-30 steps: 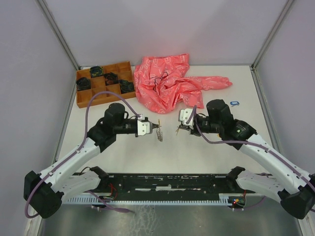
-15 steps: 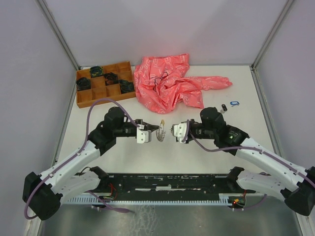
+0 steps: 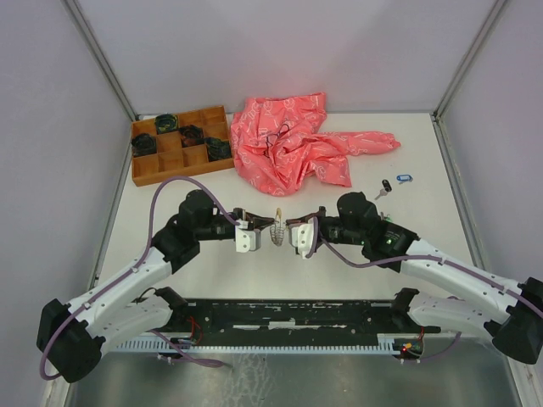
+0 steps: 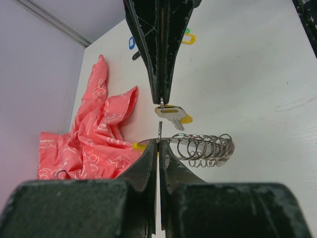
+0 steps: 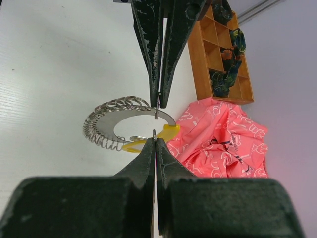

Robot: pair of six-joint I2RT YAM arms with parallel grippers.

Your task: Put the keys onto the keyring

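Your keyring is up off the table. It is pinched between the two arms in the middle of the work area, just in front of the pink cloth. It is a loop of silvery wire. One stretch is a row of bright, loose coils bunched side by side, and another is a plain flat arc. A short yellow plastic segment sits on it just beside the left fingers. From the right wrist you see the loop as a crescent, with the coils on its outer left curve.

Your left gripper is clamped on the ring's wire, jaws pressed narrow around it. Your right gripper is also closed tight, holding the yellow-tagged key by its end, so the silver blade and yellow tag show right at its tips. The two sets of fingertips point at each other, almost tip to tip. The key sits just beside the ring, but you cannot tell whether the two touch.

Farther out, a black-tagged key and a blue-tagged key lie near each other on the table, behind the right arm. The cloth is crumpled at the back. To its left stands a wooden tray, with dark coiled bundles in several compartments.
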